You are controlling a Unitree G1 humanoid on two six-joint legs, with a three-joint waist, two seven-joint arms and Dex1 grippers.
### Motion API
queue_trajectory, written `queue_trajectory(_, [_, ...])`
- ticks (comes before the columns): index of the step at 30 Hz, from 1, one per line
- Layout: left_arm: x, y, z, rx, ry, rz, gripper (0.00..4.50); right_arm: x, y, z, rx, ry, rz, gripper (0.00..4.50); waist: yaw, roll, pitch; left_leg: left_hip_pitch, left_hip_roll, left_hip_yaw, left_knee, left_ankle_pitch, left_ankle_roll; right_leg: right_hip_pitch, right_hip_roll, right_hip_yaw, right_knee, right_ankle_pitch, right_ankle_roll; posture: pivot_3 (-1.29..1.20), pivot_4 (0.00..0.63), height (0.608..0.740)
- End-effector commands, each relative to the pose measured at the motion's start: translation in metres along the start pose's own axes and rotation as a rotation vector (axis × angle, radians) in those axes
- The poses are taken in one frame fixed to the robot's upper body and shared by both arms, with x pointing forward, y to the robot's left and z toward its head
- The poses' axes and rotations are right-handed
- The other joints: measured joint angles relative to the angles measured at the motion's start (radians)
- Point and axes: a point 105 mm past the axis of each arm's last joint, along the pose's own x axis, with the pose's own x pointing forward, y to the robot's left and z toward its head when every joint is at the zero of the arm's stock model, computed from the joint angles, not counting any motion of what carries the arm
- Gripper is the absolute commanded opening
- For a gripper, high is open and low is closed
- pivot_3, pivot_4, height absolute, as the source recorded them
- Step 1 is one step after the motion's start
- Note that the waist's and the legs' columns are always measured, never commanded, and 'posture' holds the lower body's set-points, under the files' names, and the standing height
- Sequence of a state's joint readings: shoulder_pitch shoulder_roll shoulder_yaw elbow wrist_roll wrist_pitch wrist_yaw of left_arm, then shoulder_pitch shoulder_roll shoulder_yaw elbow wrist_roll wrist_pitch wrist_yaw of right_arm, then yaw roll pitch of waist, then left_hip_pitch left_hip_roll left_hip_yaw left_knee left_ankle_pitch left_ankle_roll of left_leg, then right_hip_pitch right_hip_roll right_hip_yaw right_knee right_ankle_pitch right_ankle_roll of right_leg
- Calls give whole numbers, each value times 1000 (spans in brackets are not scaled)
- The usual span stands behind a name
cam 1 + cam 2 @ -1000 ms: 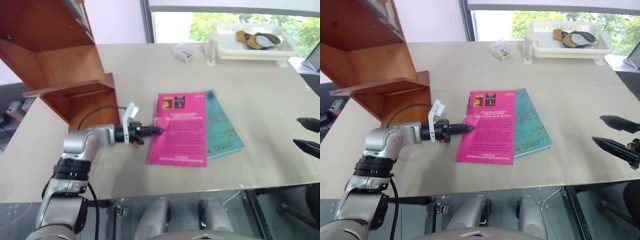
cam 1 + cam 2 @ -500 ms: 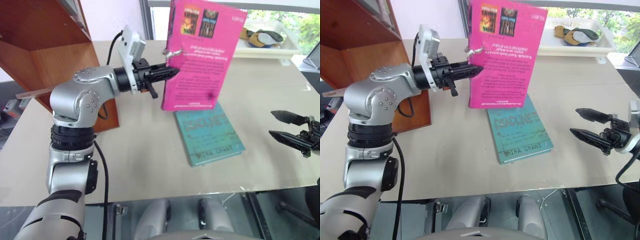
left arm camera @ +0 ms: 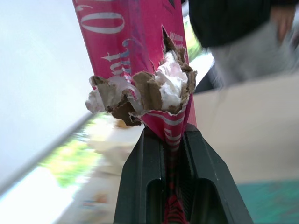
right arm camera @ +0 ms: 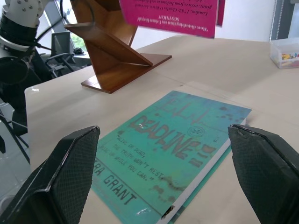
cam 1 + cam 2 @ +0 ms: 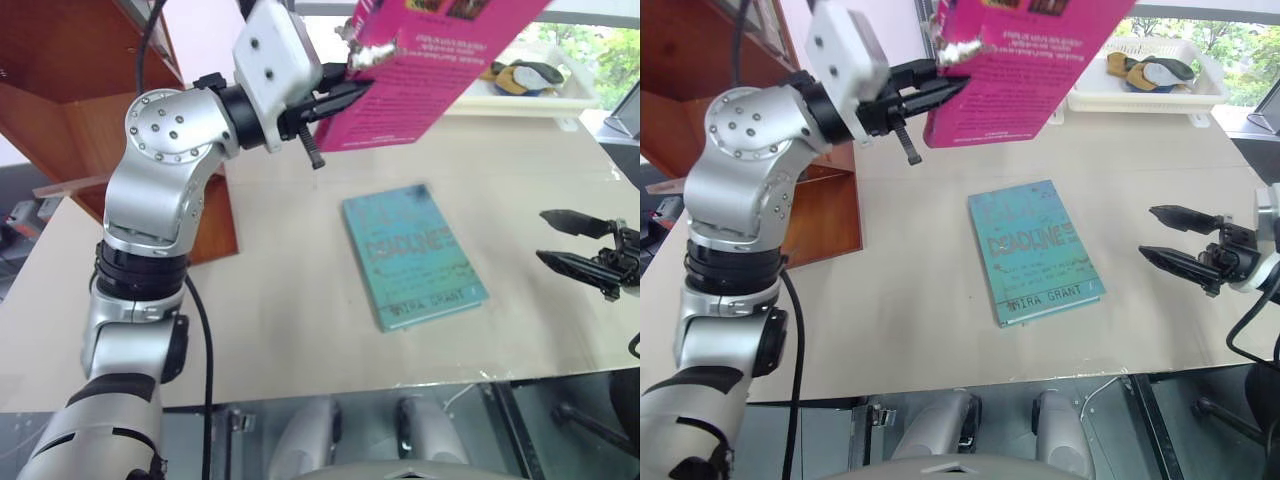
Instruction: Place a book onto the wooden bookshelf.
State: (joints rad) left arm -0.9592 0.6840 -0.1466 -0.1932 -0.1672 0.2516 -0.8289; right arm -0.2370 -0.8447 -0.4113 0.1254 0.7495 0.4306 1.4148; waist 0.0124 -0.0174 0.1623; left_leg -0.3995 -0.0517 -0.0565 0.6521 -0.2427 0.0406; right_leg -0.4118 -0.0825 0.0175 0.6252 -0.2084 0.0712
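We find the left gripper (image 5: 345, 88) clamped on a torn edge of the pink book (image 5: 425, 70), which it holds tilted in the air above the table (image 5: 290, 290), well clear of the surface, back cover facing us. The wooden bookshelf (image 5: 100, 120) stands at the table's left edge, just beside the raised arm. A teal-blue book (image 5: 412, 255) lies flat near the middle of the table. The right gripper (image 5: 575, 243) hovers at the table's right edge, fingers spread and empty. A white tray (image 5: 520, 100) sits at the far right corner.
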Motion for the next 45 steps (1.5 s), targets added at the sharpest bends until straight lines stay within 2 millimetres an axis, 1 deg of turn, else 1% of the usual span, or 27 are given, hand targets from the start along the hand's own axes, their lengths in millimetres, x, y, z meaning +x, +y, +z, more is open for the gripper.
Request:
queue_trajectory(1, [-6, 0, 19, 321, 4, -27, 75, -1, -4, 14, -54, 1, 14, 4500, 0, 0, 0, 0, 0, 0, 0, 0, 0, 0, 0, 0, 0, 0, 0, 0, 150, 740])
queue_trajectory(6, [-19, -1, 11, 395, 79, -37, 75, 5, -12, 19, -64, 6, 39, 4500, -1, 0, 0, 0, 0, 0, 0, 0, 1, 0, 0, 0, 0, 0, 0, 0, 150, 740])
queue_trajectory(13, [-51, 12, 5, 467, 229, -44, 75, 21, -25, 25, -73, 11, 97, 4500, -14, 0, 1, 0, 1, -1, 1, -1, 3, 0, 1, -1, 1, 0, 0, 0, 150, 740])
queue_trajectory(17, [-71, 26, 10, 511, 317, -24, 75, 32, -32, 28, -81, 15, 135, 4500, -24, 1, 2, 0, 1, -1, 1, -1, 2, 0, 1, -1, 1, 0, 0, 0, 150, 740])
queue_trajectory(19, [-83, 32, 12, 515, 363, -12, 75, 38, -34, 30, -87, 15, 157, 4500, -27, 1, 4, 0, 1, -1, 1, -1, 2, 0, 1, -1, 1, 0, 0, 0, 150, 740])
queue_trajectory(22, [-116, 46, 15, 493, 492, 28, 75, 47, -40, 36, -88, -2, 183, 4500, -34, 2, 6, 0, 2, -1, 0, -1, 2, 0, 2, -1, 1, 0, 0, 0, 150, 740])
queue_trajectory(24, [-134, 50, 17, 502, 580, 32, 75, 54, -43, 40, -87, -11, 194, 4500, -37, 2, 8, 0, 2, 0, 0, -1, 2, -1, 3, -1, 1, 0, 0, 0, 150, 740])
queue_trajectory(26, [-141, 51, 18, 506, 616, 28, 75, 56, -44, 41, -87, -13, 198, 4500, -42, 3, 9, 0, 2, -1, -1, -1, 2, -1, 3, -1, 1, 0, 0, 0, 150, 740])
queue_trajectory(31, [-187, 44, 10, 428, 842, -34, 75, 74, -44, 46, -56, -64, 251, 4500, -45, 3, 11, 0, 2, -1, -1, 0, 1, 0, 3, -2, 1, 0, 0, 0, 150, 740])
queue_trajectory(33, [-200, 40, 8, 404, 910, -41, 75, 77, -42, 49, -40, -85, 270, 4500, -47, 4, 11, 0, 2, -1, -1, 0, 0, -1, 3, -2, 0, 0, 0, 0, 150, 740])
queue_trajectory(36, [-215, 40, 9, 386, 978, -31, 75, 82, -39, 56, -9, -129, 305, 4500, -49, 4, 12, 0, 3, -2, -2, 0, 0, -1, 3, -2, 1, 0, 0, 0, 150, 740])
queue_trajectory(40, [-236, 47, 11, 400, 1079, -14, 75, 84, -35, 65, 40, -182, 346, 4500, -49, 4, 12, 0, 3, -1, -2, 0, 0, -1, 3, -2, 0, 0, 0, 0, 150, 740])
queue_trajectory(42, [-242, 48, 10, 403, 1113, -18, 75, 83, -34, 69, 62, -203, 362, 4500, -48, 4, 12, 0, 3, -2, -2, 0, 0, -1, 3, -2, 0, 0, 0, 0, 150, 740])
queue_trajectory(45, [-246, 45, 8, 389, 1129, -34, 75, 82, -32, 73, 80, -219, 378, 4500, -48, 4, 12, 0, 3, -2, -2, 0, 0, -1, 2, -2, 0, 0, 0, 0, 150, 740])
